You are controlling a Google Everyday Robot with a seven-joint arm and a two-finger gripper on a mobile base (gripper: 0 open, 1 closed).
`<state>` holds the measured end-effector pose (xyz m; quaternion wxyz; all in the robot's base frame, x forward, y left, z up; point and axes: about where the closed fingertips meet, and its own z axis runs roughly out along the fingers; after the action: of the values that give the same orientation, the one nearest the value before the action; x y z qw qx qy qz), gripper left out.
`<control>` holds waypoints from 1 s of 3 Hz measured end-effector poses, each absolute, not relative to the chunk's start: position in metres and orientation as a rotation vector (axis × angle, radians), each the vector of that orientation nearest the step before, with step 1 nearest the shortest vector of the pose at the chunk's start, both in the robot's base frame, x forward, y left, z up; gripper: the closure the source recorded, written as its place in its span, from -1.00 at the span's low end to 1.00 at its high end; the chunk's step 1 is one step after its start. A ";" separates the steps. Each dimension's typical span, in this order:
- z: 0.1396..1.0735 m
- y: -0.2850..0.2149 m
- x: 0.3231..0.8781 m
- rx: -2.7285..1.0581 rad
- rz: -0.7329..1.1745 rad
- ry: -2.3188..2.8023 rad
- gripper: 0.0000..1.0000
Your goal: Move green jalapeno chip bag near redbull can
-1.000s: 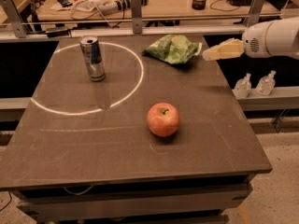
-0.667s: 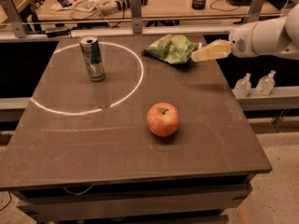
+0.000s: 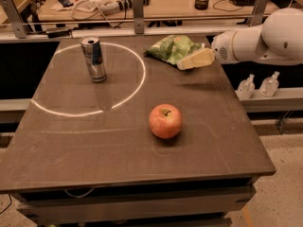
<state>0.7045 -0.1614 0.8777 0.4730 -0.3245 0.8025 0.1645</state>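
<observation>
Since the earlier frames, my arm (image 3: 265, 39) had advanced leftward over the counter's (image 3: 118, 174) right rear corner, bringing my gripper (image 3: 182, 65) from beside that edge up to the green jalapeno chip bag (image 3: 169, 48).

Findings, by size. The counter was a dark, flat slab carrying three items, with a white ring (image 3: 85, 113) marked on its left rear half. My arm entered from the right, white and rounded, held above the surface and casting a faint shadow on the slab beneath it. The green jalapeno chip bag lay crumpled at rear centre, just outside the ring's right arc and well apart from the redbull can (image 3: 93, 59). An apple (image 3: 165, 121), red-yellow with its stem up, sat near the middle, forward of the bag and clear of it. The redbull can stood upright inside the ring, near its centre. My gripper, pale cream, sat at the bag's right front edge, touching or overlapping it. It was not pinching the bag; whether it was spread or pressed together, I could not tell. Two small clear bottles (image 3: 246, 86) stood on a ledge off the right side.
</observation>
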 end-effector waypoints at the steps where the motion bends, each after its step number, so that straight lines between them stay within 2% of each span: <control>1: 0.861 -0.153 0.717 -0.840 0.355 1.952 -1.00; 2: 0.848 -0.153 0.734 -0.872 0.305 1.942 -1.00; 3: 0.846 -0.157 0.754 -0.877 0.259 1.925 -0.68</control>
<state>0.7541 -0.1570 0.8461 0.4840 -0.3602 0.7904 0.1065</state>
